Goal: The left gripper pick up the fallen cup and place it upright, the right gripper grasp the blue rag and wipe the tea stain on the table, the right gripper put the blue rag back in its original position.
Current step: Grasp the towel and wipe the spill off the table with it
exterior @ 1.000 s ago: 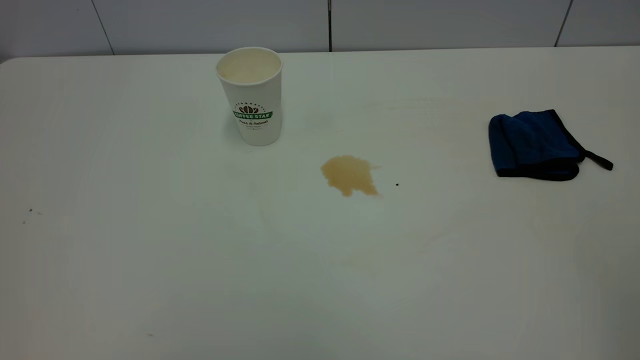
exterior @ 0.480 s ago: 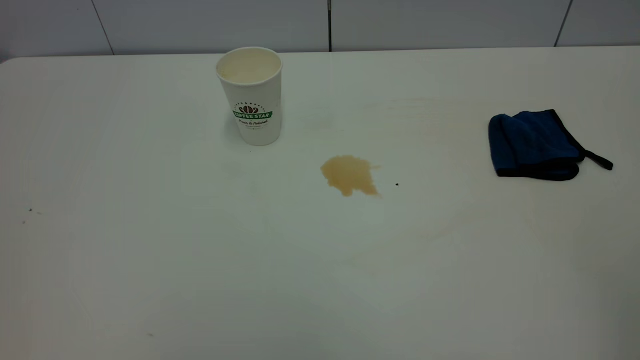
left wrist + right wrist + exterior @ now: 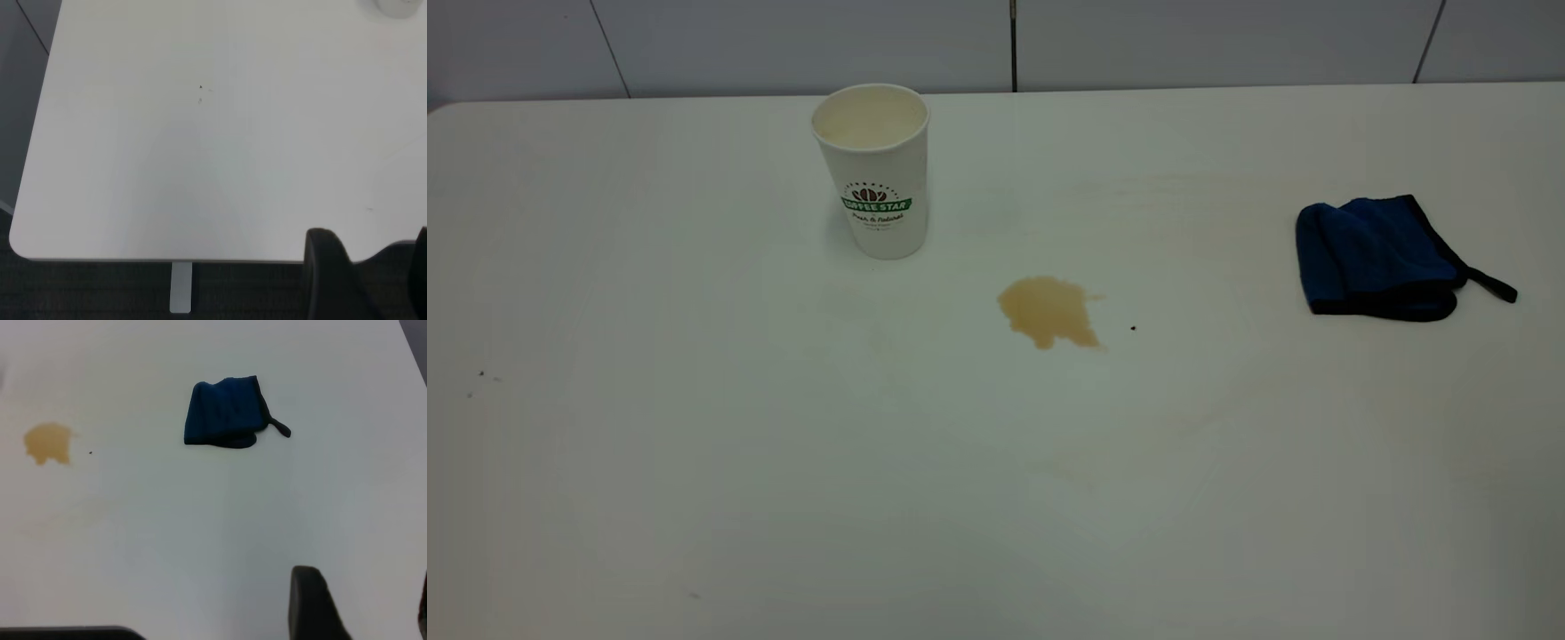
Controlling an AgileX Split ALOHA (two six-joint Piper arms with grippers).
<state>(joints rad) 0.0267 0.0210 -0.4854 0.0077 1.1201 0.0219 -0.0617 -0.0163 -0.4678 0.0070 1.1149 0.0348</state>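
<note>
Cup stands upright, so I'm on the rag step: right gripper (fingers look spread, empty) must reach it; stain unwiped. Left gripper parked, grip unclear.

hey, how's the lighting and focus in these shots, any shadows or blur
Exterior view: soft even light, only a faint shadow beside the cup. Right wrist view: blue rag and tea stain fairly sharp, near end effector finger blurred. Left wrist view: table flat and shadowless.
</note>
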